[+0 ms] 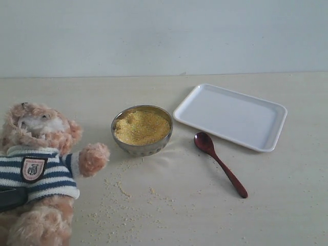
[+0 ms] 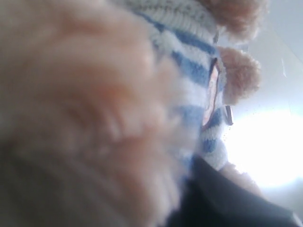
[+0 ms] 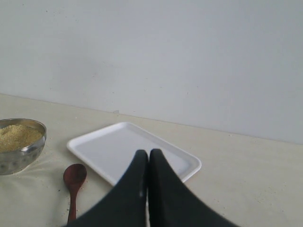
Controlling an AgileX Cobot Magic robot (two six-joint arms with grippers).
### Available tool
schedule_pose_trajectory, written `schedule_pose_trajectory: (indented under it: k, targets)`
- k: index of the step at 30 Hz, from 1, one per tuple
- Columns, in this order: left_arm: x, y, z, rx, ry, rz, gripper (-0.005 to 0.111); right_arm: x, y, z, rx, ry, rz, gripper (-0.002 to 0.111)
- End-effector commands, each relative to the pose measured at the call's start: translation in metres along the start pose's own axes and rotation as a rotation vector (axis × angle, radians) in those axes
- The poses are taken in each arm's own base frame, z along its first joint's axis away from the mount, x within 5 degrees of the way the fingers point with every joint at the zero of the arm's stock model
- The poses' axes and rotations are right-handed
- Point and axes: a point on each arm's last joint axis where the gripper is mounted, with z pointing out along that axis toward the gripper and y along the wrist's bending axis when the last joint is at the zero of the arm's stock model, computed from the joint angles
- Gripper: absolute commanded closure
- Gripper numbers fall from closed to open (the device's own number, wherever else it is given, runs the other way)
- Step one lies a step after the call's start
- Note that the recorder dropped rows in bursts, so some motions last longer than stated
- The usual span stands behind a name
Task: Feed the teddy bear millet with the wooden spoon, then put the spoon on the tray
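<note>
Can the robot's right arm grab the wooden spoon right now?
Probably yes: the wooden spoon lies uncovered beside the tray, but the right gripper is shut and must open first.

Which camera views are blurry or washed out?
Left wrist view: the teddy bear fills it, badly out of focus, beside a blown-out bright patch. Exterior view: evenly lit and sharp. Right wrist view: clear, tray and wooden spoon crisp.

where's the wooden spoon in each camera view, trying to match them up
Exterior: wooden spoon on the table, right of the metal bowl, in front of the tray.
Left wrist: not in it; teddy bear fills it.
Right wrist: wooden spoon between metal bowl and tray.
Shared landmark: the tray, in exterior and right wrist views.
</note>
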Motion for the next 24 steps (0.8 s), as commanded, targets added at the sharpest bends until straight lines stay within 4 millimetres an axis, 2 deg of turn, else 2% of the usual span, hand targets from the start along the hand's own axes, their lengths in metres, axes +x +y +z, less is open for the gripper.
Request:
schedule_pose_trajectory:
  k: [1, 14, 18, 24]
  targets:
    - [0.01, 0.006, 0.002, -0.044, -0.005, -0.032, 0.102, -0.001, 0.0, 0.0, 0.007, -0.016, 0.0, 0.108]
    - [0.011, 0.009, 0.002, -0.069, -0.028, -0.055, 0.102, -0.003, -0.001, -0.001, 0.008, -0.029, -0.002, 0.108]
    - [0.013, 0.004, 0.002, -0.012, -0.003, -0.051, 0.102, -0.008, -0.001, -0.001, 0.013, -0.087, 0.008, 0.108]
    - [0.016, -0.002, 0.002, 0.056, 0.022, 0.012, 0.102, -0.02, -0.004, -0.003, 0.003, -0.226, 0.371, 0.108]
